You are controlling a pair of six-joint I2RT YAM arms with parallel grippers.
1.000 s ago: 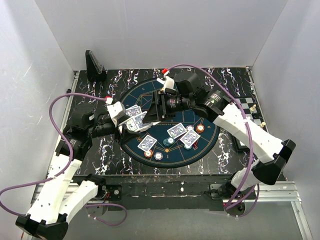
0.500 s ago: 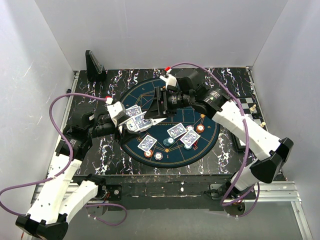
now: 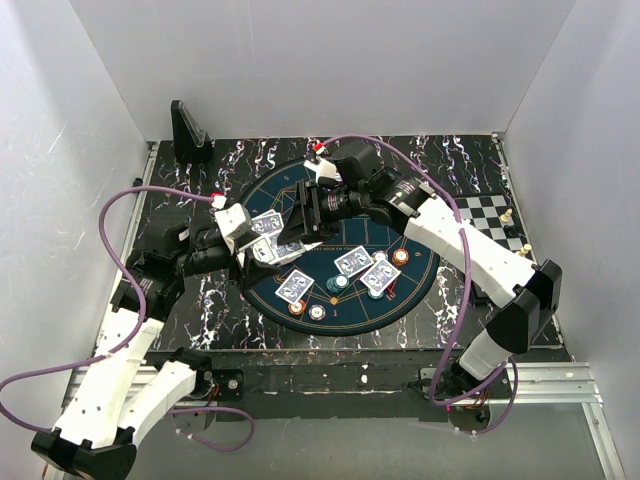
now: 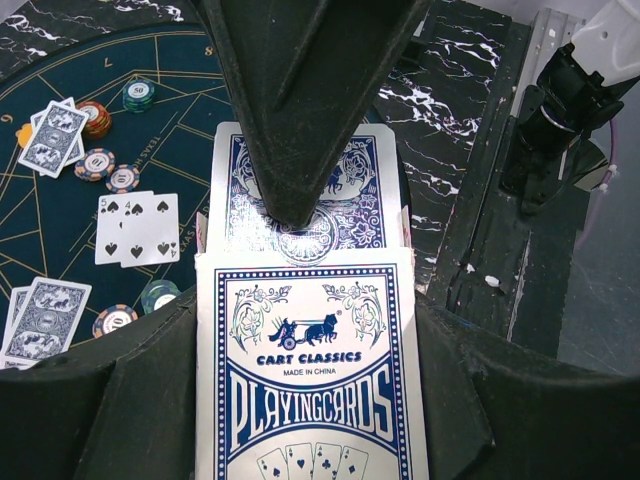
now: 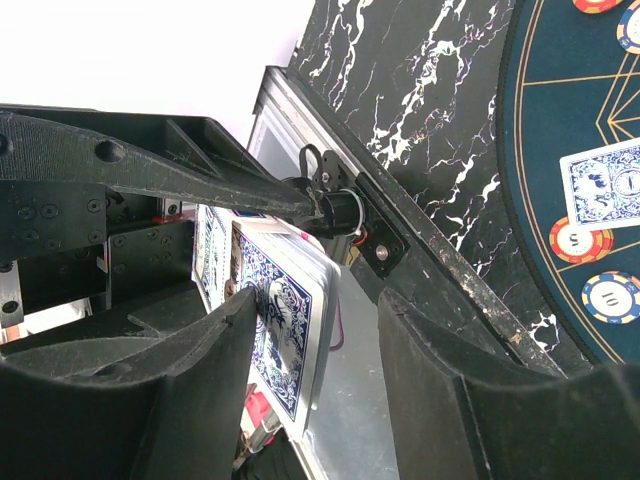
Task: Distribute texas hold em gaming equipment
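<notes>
My left gripper [image 3: 262, 245] [image 4: 310, 385] is shut on a blue-white playing card box [image 4: 312, 390] at the mat's left edge. A deck of blue-backed cards [image 4: 300, 205] [image 5: 285, 340] sticks out of the box. My right gripper [image 3: 298, 222] [image 5: 318, 305] is open around the deck's end. One of its fingers [image 5: 200, 350] lies against the top card; the other stands apart. Several face-down cards [image 3: 353, 262] and several striped chips [image 3: 400, 256] lie on the round dark mat [image 3: 400, 300]. Two face-up spade cards [image 4: 135, 228] show in the left wrist view. The triangular marker is not in view.
A black upright stand [image 3: 188, 130] is at the back left corner. A chessboard [image 3: 490, 215] lies at the right edge. The marbled black tabletop [image 3: 200, 300] surrounds the mat. Grey walls enclose three sides.
My right gripper has moved left, closing in over the deck held by my left gripper. The left arm, the cards and chips on the mat have not moved.
</notes>
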